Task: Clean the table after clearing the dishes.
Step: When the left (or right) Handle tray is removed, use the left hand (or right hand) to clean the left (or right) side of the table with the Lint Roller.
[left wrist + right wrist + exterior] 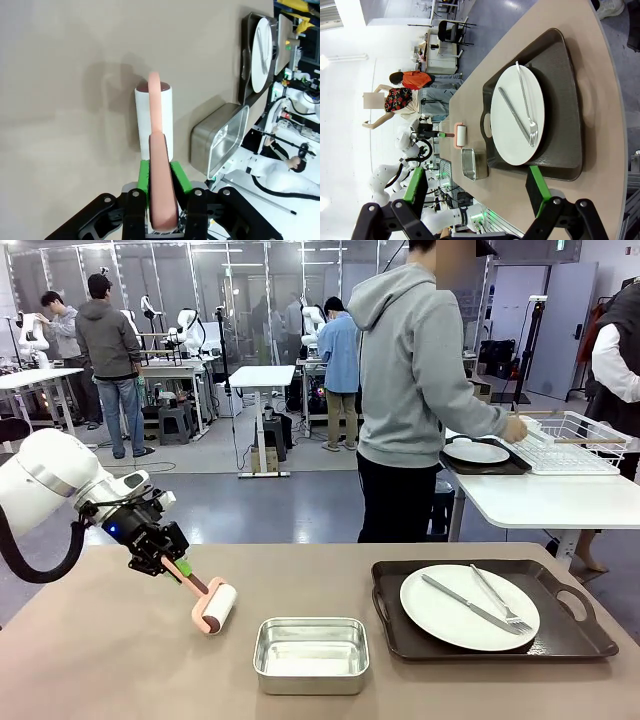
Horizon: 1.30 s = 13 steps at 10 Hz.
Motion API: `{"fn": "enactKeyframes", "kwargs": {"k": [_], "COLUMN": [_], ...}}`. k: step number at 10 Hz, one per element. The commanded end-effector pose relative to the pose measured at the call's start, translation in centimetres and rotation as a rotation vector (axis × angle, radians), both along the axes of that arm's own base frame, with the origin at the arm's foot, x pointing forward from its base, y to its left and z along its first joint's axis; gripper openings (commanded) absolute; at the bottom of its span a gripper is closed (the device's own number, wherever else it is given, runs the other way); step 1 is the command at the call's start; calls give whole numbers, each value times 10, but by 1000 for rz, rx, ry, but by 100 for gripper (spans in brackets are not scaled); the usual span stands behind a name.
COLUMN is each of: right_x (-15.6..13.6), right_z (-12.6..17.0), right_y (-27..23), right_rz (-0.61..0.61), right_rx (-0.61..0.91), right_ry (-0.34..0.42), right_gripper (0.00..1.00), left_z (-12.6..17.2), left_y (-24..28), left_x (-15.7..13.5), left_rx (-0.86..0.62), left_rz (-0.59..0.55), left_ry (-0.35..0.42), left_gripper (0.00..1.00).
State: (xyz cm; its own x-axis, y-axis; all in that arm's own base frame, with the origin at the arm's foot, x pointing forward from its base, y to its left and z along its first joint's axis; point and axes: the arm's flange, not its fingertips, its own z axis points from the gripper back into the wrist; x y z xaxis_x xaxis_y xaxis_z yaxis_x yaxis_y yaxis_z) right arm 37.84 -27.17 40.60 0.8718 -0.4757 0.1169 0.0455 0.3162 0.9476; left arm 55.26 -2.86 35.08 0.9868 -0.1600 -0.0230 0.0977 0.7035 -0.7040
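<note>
My left gripper [165,562] [162,175] is shut on the pink handle of a lint roller [213,606] [154,117] [460,136]. The white roll sits low over the left part of the tan table [100,660] [60,75] [605,175]; whether it touches is unclear. On the table's right a dark tray [560,635] [562,75] carries a white plate [455,615] [512,125] [261,47] with a knife and fork. My right gripper [475,187] hangs open off to that tray's right. A person at the far side stands by a second tray with a plate [476,451] on a white table.
A small steel pan [311,653] [220,140] [468,163] stands at the front middle, between the roller and the tray. A wire rack [570,440] sits on the white table [540,502] at the back right. Other people stand in the room behind.
</note>
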Motion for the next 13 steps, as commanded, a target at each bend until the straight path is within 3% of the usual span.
{"fn": "enactKeyframes", "kwargs": {"k": [1,10,13], "right_x": [-1,-1,-1], "right_z": [2,2,2], "right_y": [0,0,0], "right_rz": [0,0,0], "right_rx": [1,1,1], "right_ry": [-5,-5,-5], "right_gripper": [100,100,100], "left_z": [-16,-36,-29], "left_y": [14,113,163], "left_x": [-7,-31,-40], "left_rx": [-24,-54,73], "left_rz": [28,39,81], "left_ry": [-35,-66,-46], "left_gripper": [22,22,22]}}
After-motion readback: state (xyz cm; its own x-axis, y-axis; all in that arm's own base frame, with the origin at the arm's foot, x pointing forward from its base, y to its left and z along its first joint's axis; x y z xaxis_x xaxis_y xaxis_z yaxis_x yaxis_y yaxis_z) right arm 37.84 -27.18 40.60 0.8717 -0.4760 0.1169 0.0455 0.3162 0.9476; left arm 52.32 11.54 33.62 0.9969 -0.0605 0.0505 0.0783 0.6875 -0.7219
